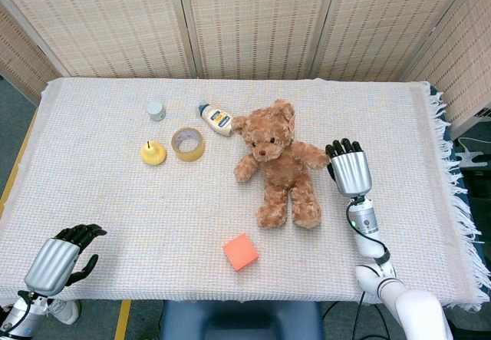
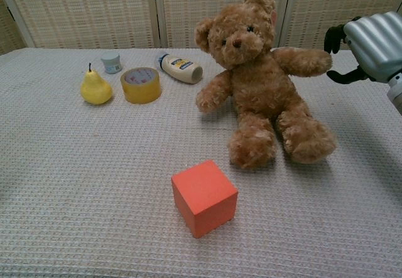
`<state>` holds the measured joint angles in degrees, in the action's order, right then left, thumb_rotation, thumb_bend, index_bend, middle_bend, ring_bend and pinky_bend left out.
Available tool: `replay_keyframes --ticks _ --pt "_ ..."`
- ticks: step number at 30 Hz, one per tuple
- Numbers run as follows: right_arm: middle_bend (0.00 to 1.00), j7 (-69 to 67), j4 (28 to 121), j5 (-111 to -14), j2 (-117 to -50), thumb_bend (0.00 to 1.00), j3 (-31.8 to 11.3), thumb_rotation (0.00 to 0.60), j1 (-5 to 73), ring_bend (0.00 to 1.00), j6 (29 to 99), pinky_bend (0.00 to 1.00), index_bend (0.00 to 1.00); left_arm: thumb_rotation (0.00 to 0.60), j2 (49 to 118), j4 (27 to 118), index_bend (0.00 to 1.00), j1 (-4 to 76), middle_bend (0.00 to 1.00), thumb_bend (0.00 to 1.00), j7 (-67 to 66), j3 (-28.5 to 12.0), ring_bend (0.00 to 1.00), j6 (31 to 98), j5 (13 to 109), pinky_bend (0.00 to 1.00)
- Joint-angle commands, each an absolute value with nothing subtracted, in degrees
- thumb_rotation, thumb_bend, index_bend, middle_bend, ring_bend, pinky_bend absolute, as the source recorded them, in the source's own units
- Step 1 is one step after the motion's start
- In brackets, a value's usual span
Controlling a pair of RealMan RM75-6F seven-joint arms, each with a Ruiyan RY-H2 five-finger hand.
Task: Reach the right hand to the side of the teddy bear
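Observation:
The brown teddy bear (image 1: 278,162) sits mid-table with its arms spread; in the chest view the teddy bear (image 2: 260,80) fills the centre. My right hand (image 1: 350,167) points forward, roughly level, just right of the bear's outstretched paw. In the chest view the right hand (image 2: 370,38) shows its dark fingers (image 2: 333,36) bent toward the paw with a small gap, holding nothing. My left hand (image 1: 57,259) hangs low at the table's near left corner, fingers loosely bent and empty.
An orange cube (image 1: 241,251) lies in front of the bear. Left of the bear are a yellow pear (image 1: 153,153), a tape roll (image 1: 188,143), a small bottle (image 1: 217,119) and a small grey jar (image 1: 156,110). Folding screens stand behind the table.

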<state>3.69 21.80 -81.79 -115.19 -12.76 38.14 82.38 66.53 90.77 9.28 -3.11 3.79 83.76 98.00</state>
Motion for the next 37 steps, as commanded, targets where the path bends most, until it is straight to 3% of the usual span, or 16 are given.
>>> replay_keyframes --ticks 1,8,10,12,15,16,19,21,22,24,31,37 --pt "0.47 3.48 22.01 -81.72 -114.90 0.14 -13.07 0.600 38.40 0.38 83.13 0.51 0.50 0.600 66.51 90.84 0.29 9.29 0.26 0.43 -3.15 3.82 0.25 83.78 98.07 0.38" --pt "0.47 5.76 30.33 -80.76 -111.15 0.14 -13.62 0.600 35.71 0.35 85.74 0.51 0.45 0.600 66.46 90.84 0.29 9.27 0.26 0.43 -3.37 3.96 0.25 83.79 98.29 0.38" --pt "0.45 10.52 41.47 -79.64 -106.58 0.14 -13.06 0.600 31.81 0.31 86.41 0.51 0.40 0.600 66.52 90.67 0.29 9.23 0.26 0.43 -3.65 3.96 0.25 83.93 98.42 0.38" --pt "0.39 18.61 60.02 -77.69 -98.04 0.14 -11.07 0.600 26.23 0.23 86.26 0.46 0.31 0.600 66.60 90.71 0.29 9.23 0.26 0.43 -3.71 3.96 0.25 83.85 98.35 0.38" --pt "0.24 29.41 85.49 -74.58 -83.94 0.14 -6.87 0.600 19.43 0.09 86.28 0.29 0.15 0.600 66.59 90.79 0.29 9.21 0.26 0.43 -3.89 4.00 0.25 83.90 98.47 0.38" --pt "0.22 30.85 89.56 -74.37 -81.22 0.13 -5.86 0.600 18.28 0.07 86.57 0.25 0.12 0.600 66.59 90.77 0.29 9.21 0.26 0.43 -3.94 4.01 0.25 83.95 98.55 0.38" --pt "0.18 31.83 92.71 -74.31 -79.02 0.12 -5.09 0.600 17.52 0.04 86.65 0.21 0.07 0.600 66.59 90.76 0.29 9.19 0.26 0.43 -3.97 4.03 0.25 83.99 98.59 0.38" --pt "0.16 31.65 98.33 -75.52 -73.60 0.12 -1.89 0.600 14.27 0.02 88.37 0.19 0.03 0.600 66.59 90.80 0.29 9.11 0.26 0.43 -4.00 4.02 0.25 84.15 98.60 0.38" --pt "0.15 29.62 100.15 -76.89 -69.32 0.12 1.66 0.600 10.15 0.02 91.21 0.19 0.03 0.600 66.61 90.82 0.29 9.07 0.26 0.43 -4.12 3.99 0.25 84.17 98.52 0.38" --pt "0.15 24.49 99.00 -80.41 -66.54 0.12 4.91 0.600 6.32 0.02 94.32 0.18 0.04 0.600 66.61 90.92 0.29 9.00 0.26 0.43 -4.63 4.03 0.25 84.01 98.35 0.38" --pt "0.15 20.96 95.83 -86.07 -66.47 0.11 5.66 0.600 2.89 0.02 98.10 0.18 0.06 0.600 66.67 91.16 0.29 8.94 0.26 0.43 -5.50 4.03 0.26 84.02 98.44 0.38" --pt "0.15 19.68 95.43 -88.07 -65.99 0.11 5.84 0.600 1.74 0.02 97.39 0.17 0.07 0.600 66.69 91.23 0.29 8.91 0.26 0.43 -5.88 4.18 0.26 84.05 98.77 0.39"
